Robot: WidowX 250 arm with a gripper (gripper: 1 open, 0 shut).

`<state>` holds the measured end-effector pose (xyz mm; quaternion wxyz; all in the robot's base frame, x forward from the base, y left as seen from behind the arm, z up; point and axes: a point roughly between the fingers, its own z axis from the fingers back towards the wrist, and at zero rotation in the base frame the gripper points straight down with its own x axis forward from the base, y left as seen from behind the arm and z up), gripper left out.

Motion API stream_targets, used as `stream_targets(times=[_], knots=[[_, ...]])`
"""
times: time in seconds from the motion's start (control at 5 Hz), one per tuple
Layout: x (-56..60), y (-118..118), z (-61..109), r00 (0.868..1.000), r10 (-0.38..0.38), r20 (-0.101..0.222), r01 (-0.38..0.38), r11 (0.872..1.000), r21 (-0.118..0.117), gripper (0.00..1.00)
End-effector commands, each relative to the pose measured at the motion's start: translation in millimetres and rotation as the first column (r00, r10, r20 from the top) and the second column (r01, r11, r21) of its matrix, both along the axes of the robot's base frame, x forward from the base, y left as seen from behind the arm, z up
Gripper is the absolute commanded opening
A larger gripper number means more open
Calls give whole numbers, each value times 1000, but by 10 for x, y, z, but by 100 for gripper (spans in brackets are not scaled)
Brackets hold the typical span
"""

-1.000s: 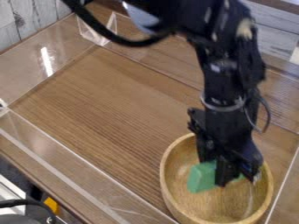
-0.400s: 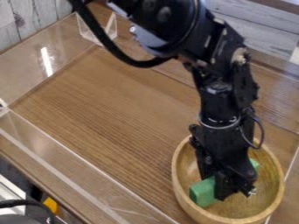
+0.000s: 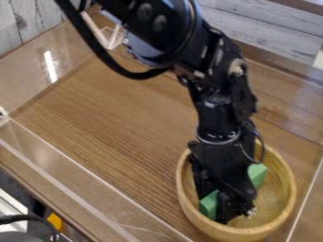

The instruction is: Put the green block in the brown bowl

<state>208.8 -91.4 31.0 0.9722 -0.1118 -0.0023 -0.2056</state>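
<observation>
- The jaws of the gripper (image 3: pixel 231 200) point almost straight down into the brown bowl (image 3: pixel 282 185); black fingers blur together against the dark wrist, so I cannot tell whether they stand spread or pinch anything.
- Two patches of bright green show inside the brown bowl. One sits low, at the near left of the fingers, and this is the green block (image 3: pixel 211 203); it lies against the bowl's inner floor, close under the near rim.
- A second green patch peeks out to the right of the wrist, higher in the bowl. Whether it is another face of the same block or a separate piece cannot be told, since the gripper hides what lies between.
- With so little of it visible, the green block's long axis cannot be read with certainty; the visible piece looks tilted, its top edge leaning toward the fingers.
- Whether the fingers touch the block cannot be made out.
- The brown bowl is round, shallow, light wood with a thick rim, and sits at the near right corner of the worktop (image 3: pixel 113 113).
- The black arm rises from the bowl up and to the left, with cables looping at the top.
- The worktop is brown wood-grain, running away from the bowl to the left and back.
- Clear plastic walls edge the worktop left of and behind the bowl, catching bright glare.
- Pale planks show behind the far wall.
</observation>
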Motion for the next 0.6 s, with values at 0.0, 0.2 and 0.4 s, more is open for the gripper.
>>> stream_targets(times=[0.0,0.2,0.4], knots=[[76,87,52,999,-36,15,37,999,-7,100],[139,176,55,998,-67,15,67,998,-6,100],[97,244,38,999,-31,15,31,1000,-3,100]])
